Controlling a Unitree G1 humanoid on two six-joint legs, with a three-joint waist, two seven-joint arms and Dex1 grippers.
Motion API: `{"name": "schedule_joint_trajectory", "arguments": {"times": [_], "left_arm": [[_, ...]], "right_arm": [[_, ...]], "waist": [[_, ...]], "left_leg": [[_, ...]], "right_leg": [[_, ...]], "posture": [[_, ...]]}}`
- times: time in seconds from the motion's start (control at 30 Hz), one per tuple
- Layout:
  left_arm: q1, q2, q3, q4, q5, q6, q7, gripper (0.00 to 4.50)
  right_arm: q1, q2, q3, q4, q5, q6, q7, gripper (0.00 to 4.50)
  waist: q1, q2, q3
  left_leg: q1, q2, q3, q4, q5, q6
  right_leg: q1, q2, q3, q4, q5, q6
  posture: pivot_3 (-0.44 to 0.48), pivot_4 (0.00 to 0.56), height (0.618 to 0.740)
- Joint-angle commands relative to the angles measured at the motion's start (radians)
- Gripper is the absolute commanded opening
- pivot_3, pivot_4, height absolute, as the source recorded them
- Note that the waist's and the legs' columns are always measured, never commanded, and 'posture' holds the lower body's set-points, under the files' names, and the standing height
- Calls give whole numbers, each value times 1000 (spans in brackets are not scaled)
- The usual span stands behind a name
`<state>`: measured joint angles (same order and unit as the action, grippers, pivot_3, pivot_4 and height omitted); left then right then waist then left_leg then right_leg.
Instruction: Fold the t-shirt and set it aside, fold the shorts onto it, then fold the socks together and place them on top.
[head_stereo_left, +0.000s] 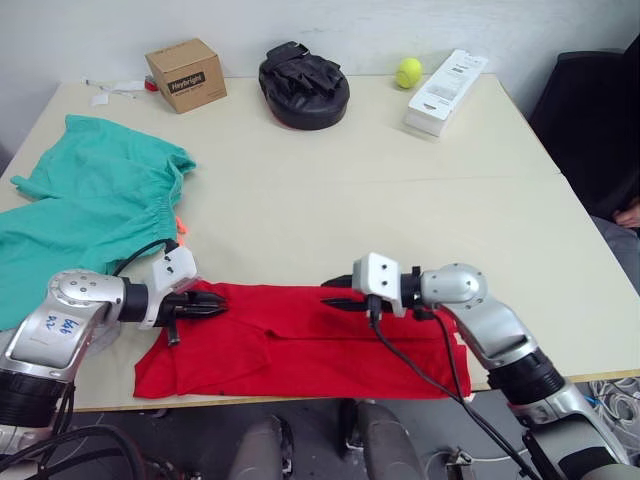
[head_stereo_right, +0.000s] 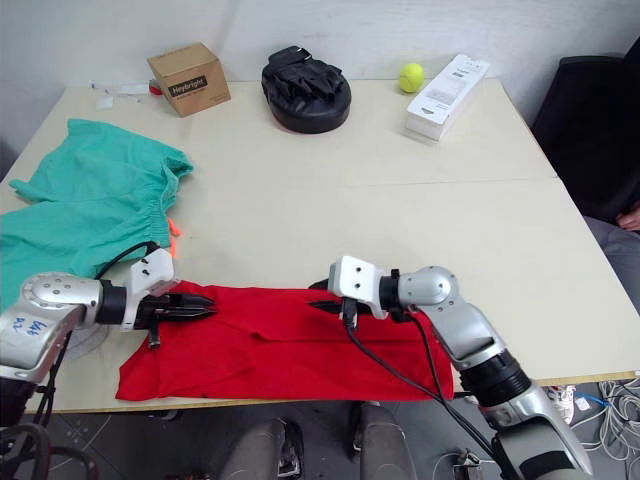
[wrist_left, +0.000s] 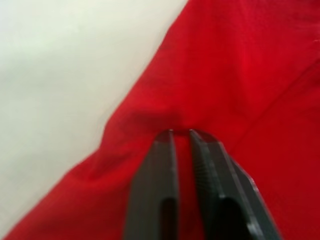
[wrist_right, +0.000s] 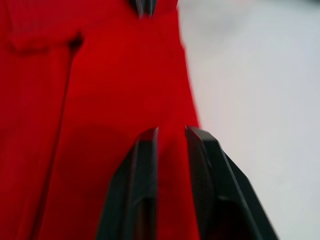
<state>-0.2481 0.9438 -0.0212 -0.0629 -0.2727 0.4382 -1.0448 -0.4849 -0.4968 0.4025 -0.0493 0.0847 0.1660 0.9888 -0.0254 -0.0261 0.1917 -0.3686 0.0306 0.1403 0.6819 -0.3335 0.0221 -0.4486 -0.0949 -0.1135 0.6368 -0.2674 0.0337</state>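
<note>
About to pinch the bright red cotton t-shirt, lying half-folded at the table's six o'clock edge, with both my left gripper and right gripper closing on its far hem; teal-green fabric shorts at nine o'clock are awaiting folding.

T-shirt: on table, at its near edge. Shorts: left of and behind t-shirt. Cardboard box, black pad, ball, flat white box: well behind t-shirt, in a row left to right.
</note>
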Motion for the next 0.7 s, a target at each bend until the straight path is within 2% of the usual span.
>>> {"name": "schedule_joint_trajectory", "arguments": {"times": [0.03, 0.17, 0.47, 0.7], "left_arm": [[43, -3, -45, 31, 119, -66, 68, 0], [74, -8, -35, 36, 121, -59, 87, 0], [149, -15, 19, 37, 107, -55, 119, 0], [113, -45, 36, 56, 98, -54, 142, 0]], "right_arm": [[33, -15, 19, 8, -73, -48, -28, 44], [103, -57, -13, 28, -115, -52, -60, 44], [286, -237, -306, 47, -29, -2, -122, 44], [305, -267, -403, 46, 28, -7, -110, 44]], "waist": [[0, 0, 0], [1, 6, -5], [3, 12, -15], [2, 15, -17]], "left_leg": [[1, 0, 0, 0, 0, 0], [6, 0, 0, 0, 0, 0], [31, 0, 1, -18, -7, 0], [32, 0, 1, -19, -7, -1]], "right_leg": [[0, 0, 0, 0, 0, 0], [5, -1, 1, 0, 0, 0], [27, -1, 2, -10, -1, 0], [26, 0, 3, -10, -1, -1]], "posture": [[0, 150, 740], [0, 150, 740], [0, 150, 740], [0, 150, 740]]}}
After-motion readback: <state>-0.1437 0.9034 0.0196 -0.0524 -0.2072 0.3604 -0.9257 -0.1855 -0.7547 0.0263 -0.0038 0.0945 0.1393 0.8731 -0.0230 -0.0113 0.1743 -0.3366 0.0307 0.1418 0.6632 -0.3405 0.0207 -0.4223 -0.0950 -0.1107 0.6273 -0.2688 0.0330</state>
